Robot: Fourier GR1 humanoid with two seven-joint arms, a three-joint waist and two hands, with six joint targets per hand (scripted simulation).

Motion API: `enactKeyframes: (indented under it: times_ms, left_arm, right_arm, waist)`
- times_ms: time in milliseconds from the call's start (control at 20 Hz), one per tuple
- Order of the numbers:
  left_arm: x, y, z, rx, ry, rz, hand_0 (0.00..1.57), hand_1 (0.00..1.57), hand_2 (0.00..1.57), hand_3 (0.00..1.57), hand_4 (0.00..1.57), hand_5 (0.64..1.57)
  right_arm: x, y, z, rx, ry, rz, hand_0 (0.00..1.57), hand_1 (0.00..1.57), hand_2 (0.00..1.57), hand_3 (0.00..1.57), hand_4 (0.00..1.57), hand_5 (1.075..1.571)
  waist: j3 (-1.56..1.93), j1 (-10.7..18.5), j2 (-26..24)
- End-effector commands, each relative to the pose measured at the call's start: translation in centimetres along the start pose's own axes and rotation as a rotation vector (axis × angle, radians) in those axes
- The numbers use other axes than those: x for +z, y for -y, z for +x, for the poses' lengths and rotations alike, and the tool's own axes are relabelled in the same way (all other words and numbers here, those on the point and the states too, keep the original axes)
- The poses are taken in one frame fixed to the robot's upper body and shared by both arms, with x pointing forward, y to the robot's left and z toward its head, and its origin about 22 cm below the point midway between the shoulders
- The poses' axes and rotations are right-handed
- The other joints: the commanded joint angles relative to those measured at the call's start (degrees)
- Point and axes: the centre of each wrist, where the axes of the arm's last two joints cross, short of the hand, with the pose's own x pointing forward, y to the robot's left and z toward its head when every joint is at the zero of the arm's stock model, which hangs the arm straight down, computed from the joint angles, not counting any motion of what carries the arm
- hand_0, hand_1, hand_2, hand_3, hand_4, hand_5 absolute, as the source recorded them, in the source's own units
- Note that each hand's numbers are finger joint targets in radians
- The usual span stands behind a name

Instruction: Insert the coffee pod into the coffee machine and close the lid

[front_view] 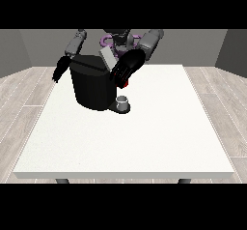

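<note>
- Coffee machine [93,88], the biggest thing near me, stands just below and beside my hand at the view's right [126,68]. That hand hovers at the machine's upper corner, and a careless sideways sweep could, I judge, shove the whole black body across the white table [144,137] and put it out of line for everything that follows.
- Its grey lid [108,57] is tilted up and open, right beside that same hand, on its far side. If I press it down before the pod is seated, I think the lid would jam or close on nothing.
- My hand at the view's right shows dark, bunched fingers with something red [125,83] just under them. I cannot tell whether the fingers are curled round anything or merely relaxed, so I cannot be sure I hold the pod at all. Misjudging that is the main risk.
- My hand at the view's left [60,70] hangs off the machine's other side, fingers pointing down and relaxed, holding nothing. It is close enough to the wall that a stray move could nudge the machine.
- A small grey cup [123,103] sits on the machine's base, below my hand at the view's right. Dropping too low could knock it over.
- The coffee pod itself I cannot pick out with certainty. It may be the red bit under my fingers.
</note>
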Motion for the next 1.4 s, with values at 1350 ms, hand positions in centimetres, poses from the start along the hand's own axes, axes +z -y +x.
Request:
enactKeyframes:
  times_ms: [1350]
  left_arm:
    - [18.2,33.0,0.3,1.243,-0.337,-0.207,0.00,0.00,0.00,0.00,0.39,1.571]
  right_arm:
    - [14.3,4.9,-15.0,-0.008,-0.525,-0.114,0.00,0.00,0.00,0.00,0.00,1.571]
  waist:
    - [-0.43,22.8,-37.3]
